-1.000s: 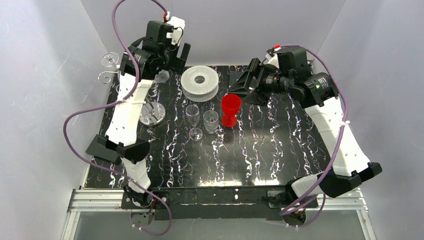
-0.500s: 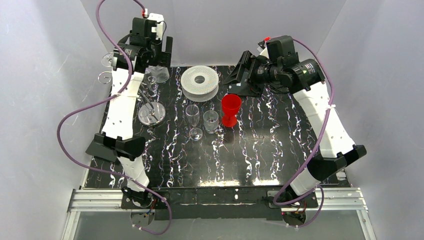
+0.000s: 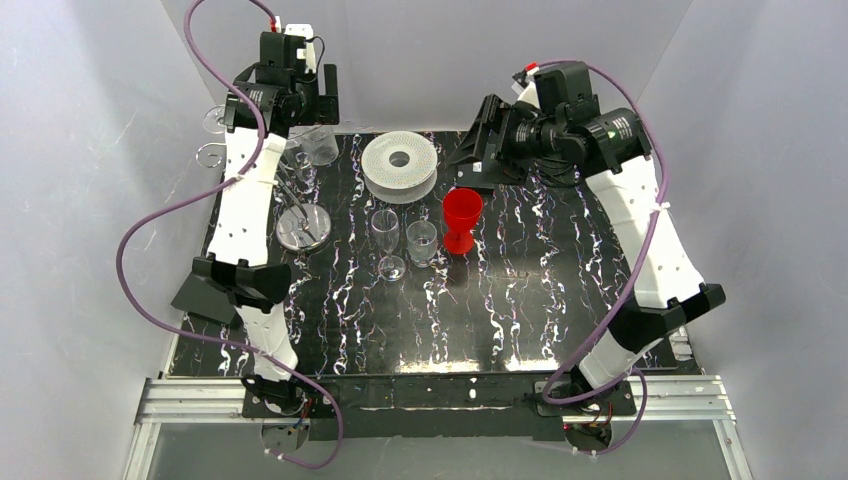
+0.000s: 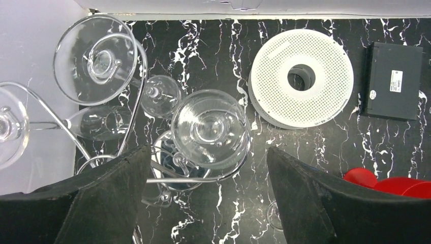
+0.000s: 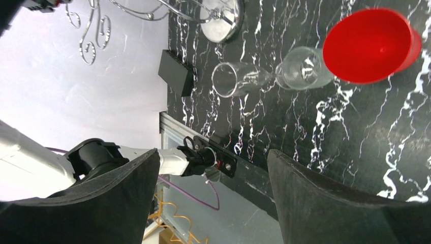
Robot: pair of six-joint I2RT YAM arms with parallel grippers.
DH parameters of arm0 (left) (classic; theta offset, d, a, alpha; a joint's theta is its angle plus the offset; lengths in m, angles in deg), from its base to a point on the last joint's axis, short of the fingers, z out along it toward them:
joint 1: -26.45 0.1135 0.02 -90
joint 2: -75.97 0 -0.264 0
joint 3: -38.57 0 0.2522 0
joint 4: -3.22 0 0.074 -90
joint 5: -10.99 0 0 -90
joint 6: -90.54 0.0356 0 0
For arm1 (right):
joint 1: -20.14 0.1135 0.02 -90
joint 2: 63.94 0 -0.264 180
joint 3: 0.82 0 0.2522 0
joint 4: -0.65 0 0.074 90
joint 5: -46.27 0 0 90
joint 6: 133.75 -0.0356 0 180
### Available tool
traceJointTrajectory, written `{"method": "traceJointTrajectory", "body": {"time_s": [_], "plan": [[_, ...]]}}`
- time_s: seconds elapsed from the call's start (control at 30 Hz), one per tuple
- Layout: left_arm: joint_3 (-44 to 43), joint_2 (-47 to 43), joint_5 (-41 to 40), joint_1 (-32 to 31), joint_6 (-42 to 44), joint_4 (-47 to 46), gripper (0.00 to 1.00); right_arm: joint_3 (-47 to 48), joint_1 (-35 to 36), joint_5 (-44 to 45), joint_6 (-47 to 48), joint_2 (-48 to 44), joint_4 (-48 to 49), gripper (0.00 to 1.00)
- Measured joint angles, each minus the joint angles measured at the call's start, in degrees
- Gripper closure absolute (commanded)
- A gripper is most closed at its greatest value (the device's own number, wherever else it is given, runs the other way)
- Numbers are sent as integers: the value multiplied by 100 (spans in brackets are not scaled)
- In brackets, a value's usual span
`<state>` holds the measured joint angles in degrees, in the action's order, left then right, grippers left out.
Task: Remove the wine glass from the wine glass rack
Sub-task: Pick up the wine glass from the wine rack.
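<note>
Among other hanging glasses point(image 4: 96, 58), the clear wine glass point(image 4: 210, 128) hangs on the thin silver wire rack point(image 3: 303, 228) at the black marbled desk's point(image 3: 520, 300) far left corner by white walls point(image 3: 90, 150), left fingers point(image 4: 109, 198) and right fingers point(image 5: 325, 198) apart.

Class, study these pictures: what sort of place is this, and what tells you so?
Probably a robotics test cell, not a kitchen: plain white walls box in a black marbled table, two cabled robot arms are bolted at its near edge, and the wine glass rack and red goblet look staged.
</note>
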<state>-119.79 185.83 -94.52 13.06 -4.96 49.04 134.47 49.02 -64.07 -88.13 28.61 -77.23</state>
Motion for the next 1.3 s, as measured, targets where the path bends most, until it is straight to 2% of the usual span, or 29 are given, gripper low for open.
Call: {"method": "traceJointTrajectory", "body": {"time_s": [0.13,0.37,0.6,0.8,1.3], "plan": [[33,79,9,4,-39,-114,23,448,-199,-168,326,225,-87,15],[208,79,4,11,-70,-214,27,424,-597,-442,579,229,-208,15],[334,79,-31,11,-52,-363,28,98,-614,-579,739,208,-219,15],[601,83,-98,15,-74,-518,32,92,-678,-581,876,181,-221,15],[599,96,-203,17,-114,-566,41,94,-748,-603,1005,181,-225,16]]}}
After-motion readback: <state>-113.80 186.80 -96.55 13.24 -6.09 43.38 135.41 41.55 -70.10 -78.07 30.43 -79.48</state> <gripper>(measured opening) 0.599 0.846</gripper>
